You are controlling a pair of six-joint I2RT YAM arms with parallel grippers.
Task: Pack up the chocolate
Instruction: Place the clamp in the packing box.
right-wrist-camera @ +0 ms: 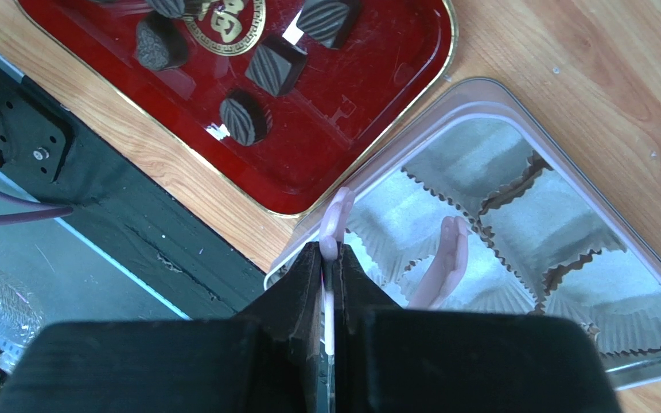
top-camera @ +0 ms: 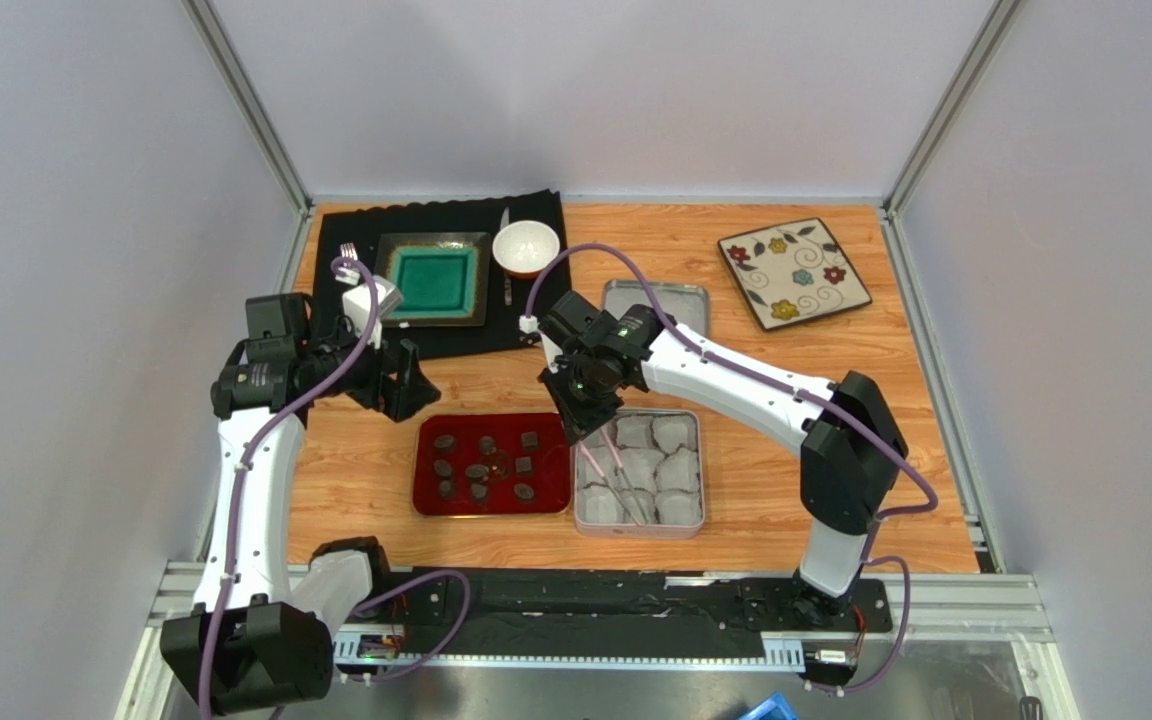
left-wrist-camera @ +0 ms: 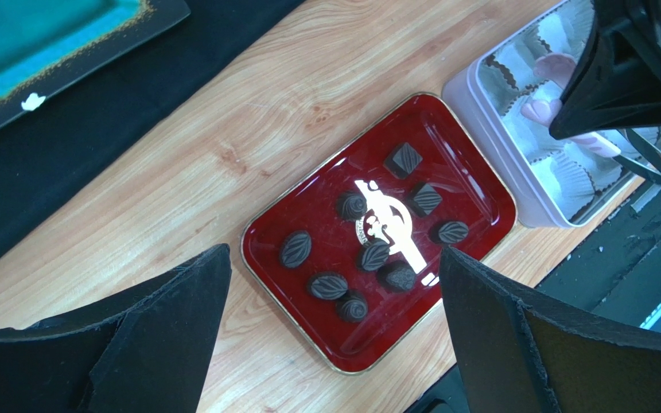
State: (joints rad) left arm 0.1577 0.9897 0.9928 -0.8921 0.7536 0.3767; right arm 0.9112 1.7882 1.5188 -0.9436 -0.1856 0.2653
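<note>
Right wrist view: your right gripper (right-wrist-camera: 327,258) is clamped on pink plastic tongs (right-wrist-camera: 446,258), tips spread and empty over white paper cups (right-wrist-camera: 549,228) in the silver tin (right-wrist-camera: 491,89); swinging left to the dark brown chocolates (right-wrist-camera: 275,65) on the red tray (right-wrist-camera: 368,112) may snag a cup.

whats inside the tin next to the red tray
White paper cups; those showing are empty. Pink tongs, held by the right tool, hang over them. The tin corner beneath that tool is covered.
</note>
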